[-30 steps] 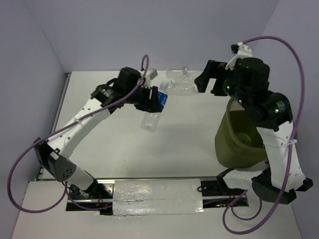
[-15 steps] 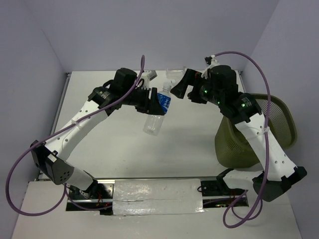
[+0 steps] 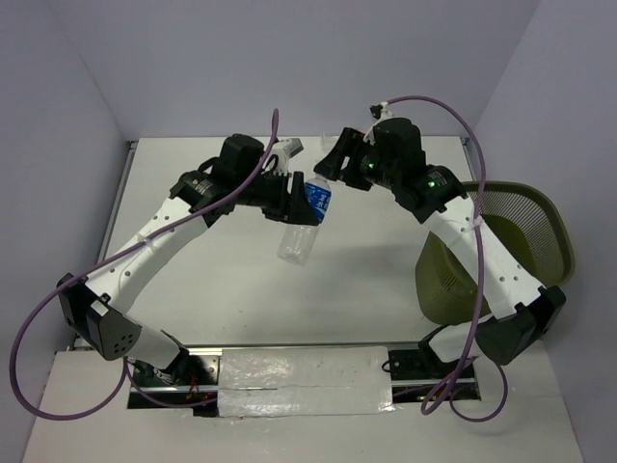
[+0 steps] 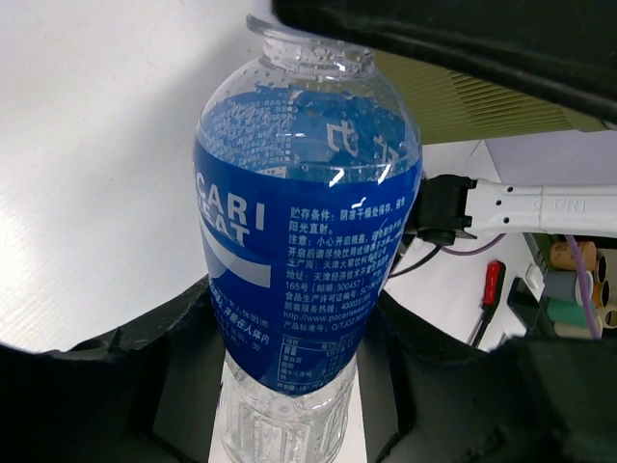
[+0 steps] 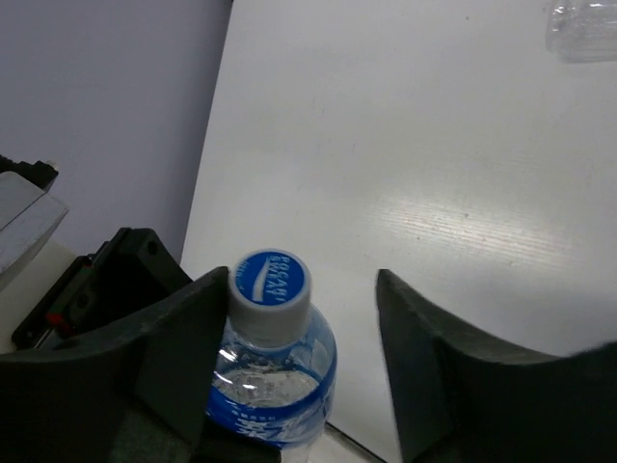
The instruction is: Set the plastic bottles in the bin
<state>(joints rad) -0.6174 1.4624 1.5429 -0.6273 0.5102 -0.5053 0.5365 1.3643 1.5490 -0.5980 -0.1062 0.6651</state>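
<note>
Top external: white table [image 3: 366,285], lilac walls [image 3: 318,58], bin [image 3: 528,220] at right.

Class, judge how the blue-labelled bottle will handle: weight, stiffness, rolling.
Probably light: the blue-labelled bottle looks empty, only droplets inside. Thin clear walls would likely dent under a squeeze. Its round body would probably roll if laid down.

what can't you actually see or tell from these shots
- Bin contents: top view, the right arm crosses it.
- Clear bottle: right wrist view, cut off at the top right corner.
- Cap of the labelled bottle: left wrist view, hidden by the right gripper.
- Its base: same view, cut off at the bottom edge.
</note>
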